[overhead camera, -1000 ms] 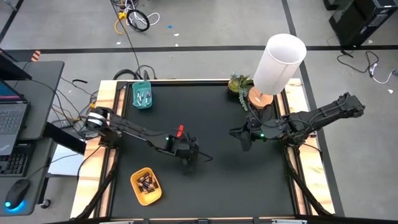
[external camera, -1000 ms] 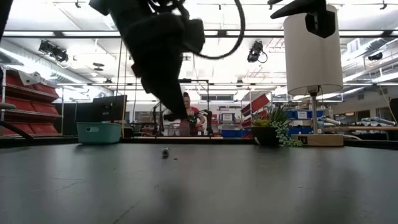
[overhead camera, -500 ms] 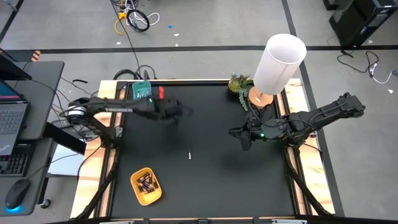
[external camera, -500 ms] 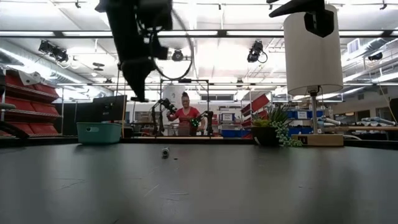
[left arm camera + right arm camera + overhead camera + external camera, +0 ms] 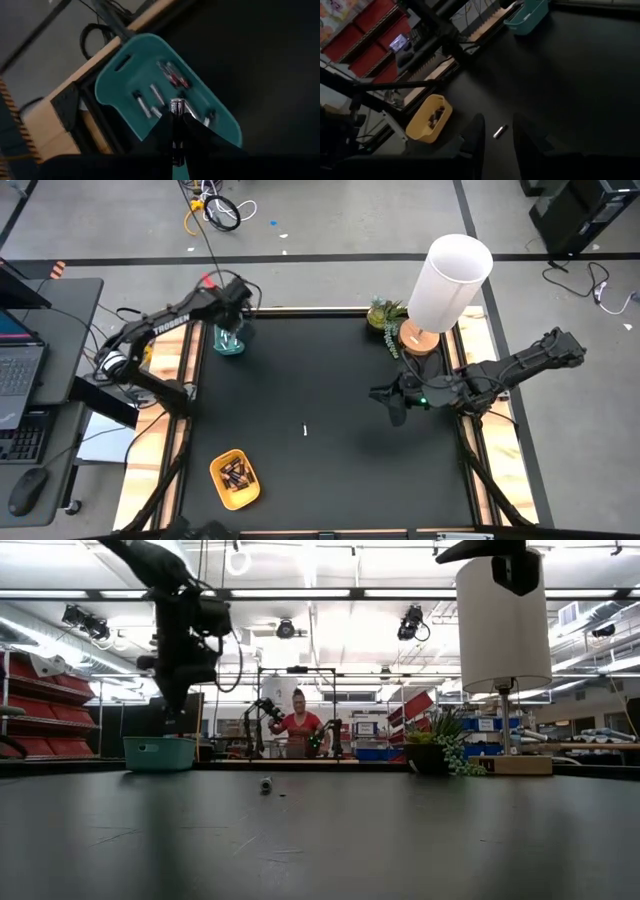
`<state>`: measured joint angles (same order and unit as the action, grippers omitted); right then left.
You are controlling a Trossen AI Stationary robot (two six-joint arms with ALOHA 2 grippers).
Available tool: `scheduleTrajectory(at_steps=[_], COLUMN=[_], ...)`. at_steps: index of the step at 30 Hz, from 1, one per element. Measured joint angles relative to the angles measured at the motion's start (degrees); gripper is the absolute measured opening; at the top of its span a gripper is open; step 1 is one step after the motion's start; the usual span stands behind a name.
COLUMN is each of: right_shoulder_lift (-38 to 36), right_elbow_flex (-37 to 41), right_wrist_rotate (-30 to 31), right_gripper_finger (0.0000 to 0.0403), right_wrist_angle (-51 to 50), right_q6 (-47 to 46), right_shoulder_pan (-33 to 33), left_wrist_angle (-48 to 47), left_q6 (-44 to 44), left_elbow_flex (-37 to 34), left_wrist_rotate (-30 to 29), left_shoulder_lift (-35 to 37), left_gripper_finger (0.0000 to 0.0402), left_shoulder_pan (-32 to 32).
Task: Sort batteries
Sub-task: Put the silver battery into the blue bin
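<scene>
**Inspector:** Your left hand (image 5: 176,131) sits directly above the teal tray (image 5: 229,340). Its fingers (image 5: 162,134) are clamped on a pale silvery battery (image 5: 176,107), which stands up between them over the tray's inside.

**Operator:** What is already in that tray?

**Inspector:** You have several batteries lying on its floor: pale slim ones (image 5: 156,94) near the middle, a reddish pair (image 5: 171,77) toward the far wall, and one more at the tray's edge, partly hidden by your hand. I cannot give you a firm count.

**Operator:** And the right hand?

**Inspector:** Your right hand (image 5: 397,407) hangs above the black table (image 5: 340,470), well apart from the teal tray, on the side where the white lamp (image 5: 446,280) and the small plant (image 5: 383,313) stand. Its fingers (image 5: 473,137) are apart, with nothing between them.

**Operator:** Anything left outside the teal tray?

**Inspector:** One pale battery (image 5: 305,430) lies alone on the table, well apart from the teal tray, toward the middle of the black surface. Your right wrist view shows it on the surface between that hand's fingers but not touched by them. The yellow tray (image 5: 235,478) sits at the table's opposite end from the teal tray, on the same side, and holds a cluster of dark batteries (image 5: 237,473).

**Operator:** Anyone nearby?

**Inspector:** A person in a red top (image 5: 299,723) stands in the room beyond the table, seen to the side of the teal tray in your low view.
</scene>
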<state>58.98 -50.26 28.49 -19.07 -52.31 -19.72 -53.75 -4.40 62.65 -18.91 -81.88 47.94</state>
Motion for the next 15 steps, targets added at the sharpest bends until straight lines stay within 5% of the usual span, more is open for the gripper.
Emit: scheduleTrajectory(at_steps=[7,15], right_shoulder_lift=[0.0,0.0], right_elbow_flex=[0.0,0.0], right_wrist_rotate=[0.4,0.1], right_gripper_finger=[0.0087,0.0087], right_wrist_angle=[0.0,0.0], right_q6=[2.7,3.2], right_shoulder_pan=[2.3,3.3], left_wrist_angle=[4.8,5.0], left_q6=[-4.9,-5.3], left_elbow_flex=[0.0,0.0], left_wrist_rotate=[3.4,6.7], left_shoulder_lift=[-2.9,-9.8], left_gripper_finger=[0.0051,0.0068], left_shoulder_pan=[8.4,9.4])
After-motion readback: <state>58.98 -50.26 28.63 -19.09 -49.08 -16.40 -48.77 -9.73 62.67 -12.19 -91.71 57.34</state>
